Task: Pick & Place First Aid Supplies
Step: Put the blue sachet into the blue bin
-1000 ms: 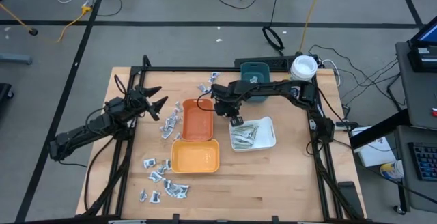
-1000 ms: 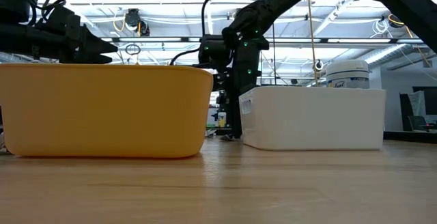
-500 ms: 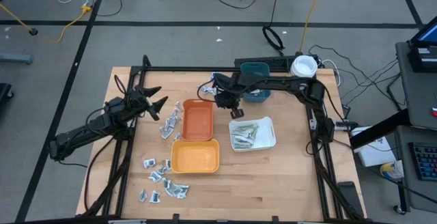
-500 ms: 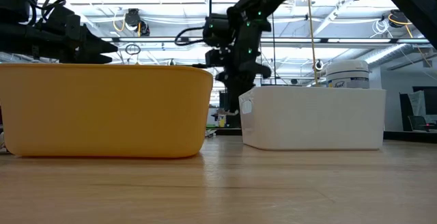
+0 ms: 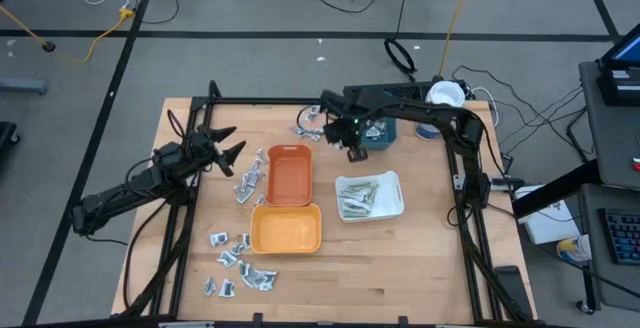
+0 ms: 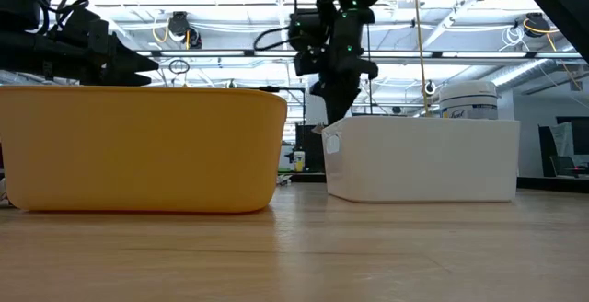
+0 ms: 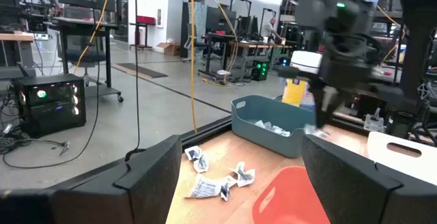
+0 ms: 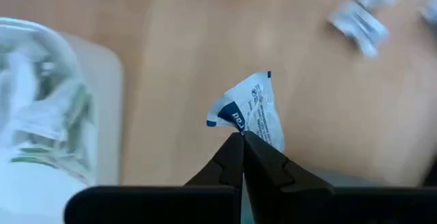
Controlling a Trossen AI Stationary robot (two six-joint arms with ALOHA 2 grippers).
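My right gripper [image 5: 356, 150] hangs high over the table beside the teal tray [image 5: 378, 134], shut on a silvery-white sachet with a blue mark [image 8: 250, 113]. My left gripper [image 5: 228, 149] waits open near the table's left edge, pointing level, with nothing between its fingers. More first aid supplies lie flat on the wood: a cluster [image 5: 245, 182] left of the orange tray [image 5: 290, 176], another [image 5: 238, 264] by the near edge, and some [image 5: 309, 121] at the far side. Pale green-white strips lie in the white tray [image 5: 398, 180]. My right gripper pinches the sachet by one corner [image 8: 240, 130] between its two fingertips, coming from above and pointing steeply down. The sachet sticks out past the fingertips, crumpled, lifted clear of the table and of every tray.
A yellow-orange tray [image 5: 285, 230] stands nearest the front, next to the white tray. A white cylindrical tub [image 5: 444, 98] stands at the far right corner. Bare wood lies along the table's near right part.
My right gripper has risen with the sachet and gone from between the orange and white trays toward the far edge, next to the teal tray. It has stayed shut. The sachet has come up clear of the table.
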